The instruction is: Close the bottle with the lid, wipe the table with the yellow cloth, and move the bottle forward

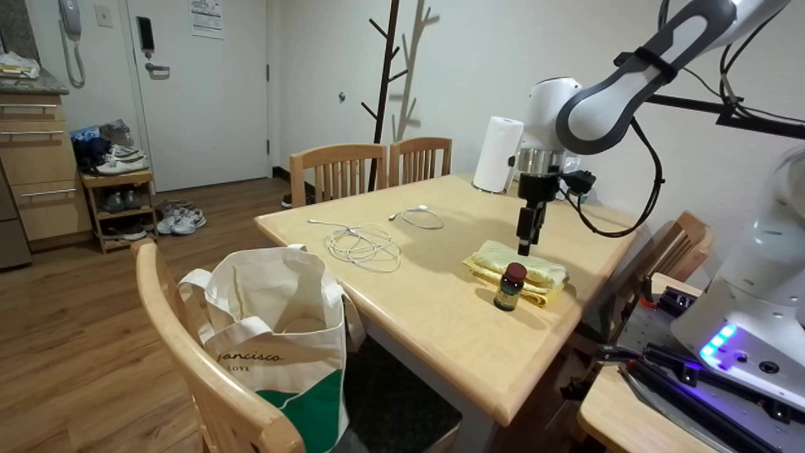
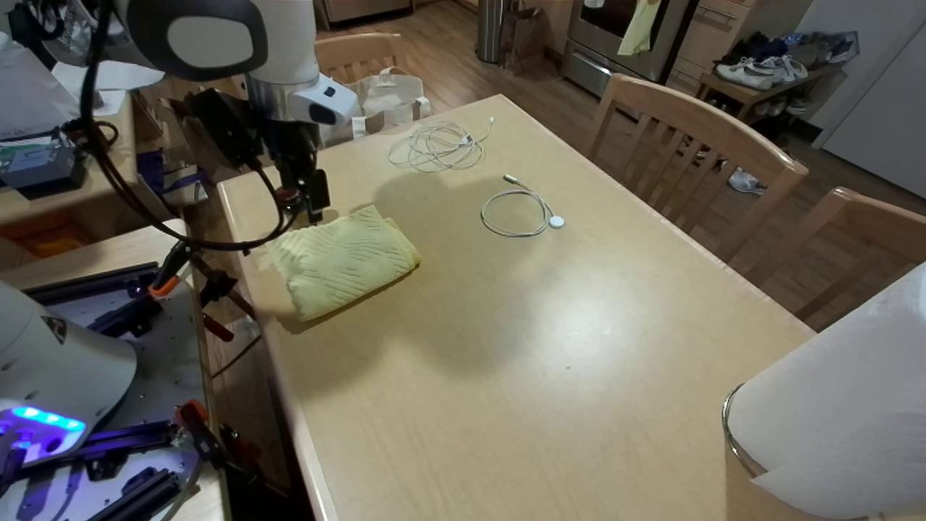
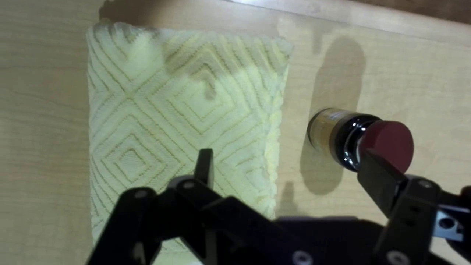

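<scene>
The small dark bottle [image 1: 507, 296] stands upright on the light wooden table [image 1: 434, 296], with the dark red lid [image 3: 392, 143] sitting on its top; how tightly it fits I cannot tell. Beside it lies the folded yellow cloth [image 3: 176, 110], apart from the bottle in the wrist view. My gripper [image 3: 287, 154] is open, pointing down above the cloth's bottle-side edge, with nothing between its fingers. In the wrist view one finger [image 3: 206, 165] shows over the cloth, while the opposite one overlaps part of the lid. The gripper [image 2: 307, 213] hides most of the bottle in an exterior view.
Two white cables [image 1: 361, 246] lie on the table. A paper roll [image 1: 499, 154] stands at a far corner. Wooden chairs [image 2: 687, 145] line the table, and a tote bag [image 1: 283, 340] rests on one at the side. My arm's black cable [image 2: 181, 239] loops low near the cloth.
</scene>
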